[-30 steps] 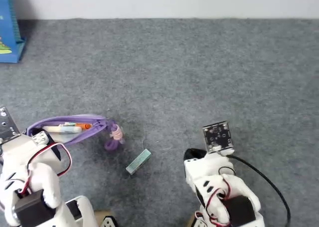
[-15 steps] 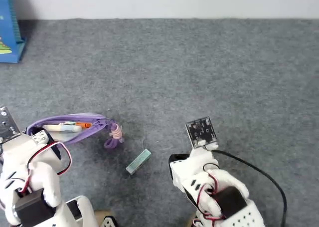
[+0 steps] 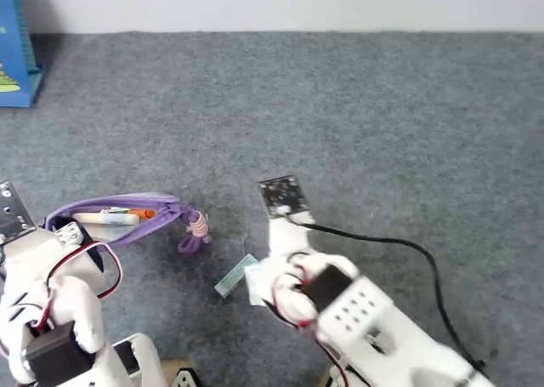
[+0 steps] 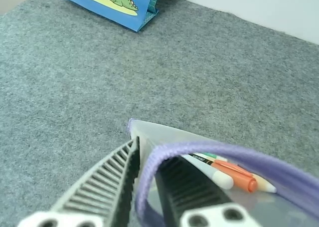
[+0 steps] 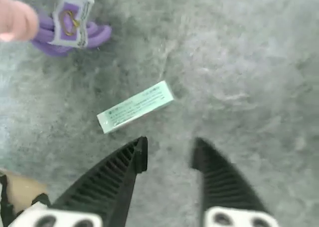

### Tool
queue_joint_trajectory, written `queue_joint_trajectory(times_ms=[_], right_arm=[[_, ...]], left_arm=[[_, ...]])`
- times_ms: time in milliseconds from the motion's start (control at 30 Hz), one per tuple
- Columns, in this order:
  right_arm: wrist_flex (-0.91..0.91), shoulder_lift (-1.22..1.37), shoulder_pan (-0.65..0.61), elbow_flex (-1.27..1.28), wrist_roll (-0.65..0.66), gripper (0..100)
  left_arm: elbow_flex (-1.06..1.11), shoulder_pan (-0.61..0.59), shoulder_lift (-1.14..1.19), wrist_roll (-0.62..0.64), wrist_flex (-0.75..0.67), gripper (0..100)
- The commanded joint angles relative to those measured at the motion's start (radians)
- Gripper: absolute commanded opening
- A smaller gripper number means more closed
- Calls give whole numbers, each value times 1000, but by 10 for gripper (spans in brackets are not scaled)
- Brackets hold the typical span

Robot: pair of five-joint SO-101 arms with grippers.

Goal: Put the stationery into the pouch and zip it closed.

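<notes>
The purple pouch (image 3: 115, 219) lies open at the left, with a white pen and an orange marker (image 3: 119, 218) inside it. My left gripper (image 4: 144, 154) is shut on the pouch's purple rim (image 4: 234, 154), and the pens (image 4: 227, 173) lie just past its fingers. A small green eraser (image 3: 235, 275) lies on the carpet to the right of the pouch. My right gripper (image 5: 170, 146) hangs open just above the carpet, close beside the eraser (image 5: 134, 112), with nothing between its fingers. The right arm (image 3: 340, 306) covers that gripper from above.
A purple and pink zipper charm (image 3: 195, 230) trails from the pouch's right end, close to the eraser (image 5: 67, 25). A blue picture book (image 3: 17, 47) stands at the far left edge. Grey carpet (image 3: 382, 115) stretches open to the back and right.
The right arm has swung left across the carpet and now hangs over the green eraser. The left arm and the pouch have stayed still.
</notes>
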Motion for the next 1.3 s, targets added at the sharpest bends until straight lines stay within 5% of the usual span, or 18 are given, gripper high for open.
queue_joint_trajectory(times_ms=[0, 800, 1067, 1267], right_arm=[[-19, 170, -42, -126, -48, 328], [-328, 682, -117, -293, -71, 325], [-320, 700, -36, -305, -83, 1], [-226, 636, 38, -295, -83, 4]], left_arm=[[-2, 0, 8, -8, -26, 12], [-2, -2, 8, -9, -25, 12], [-2, -2, 8, -9, -21, 12], [16, 0, 8, -9, -28, 12]])
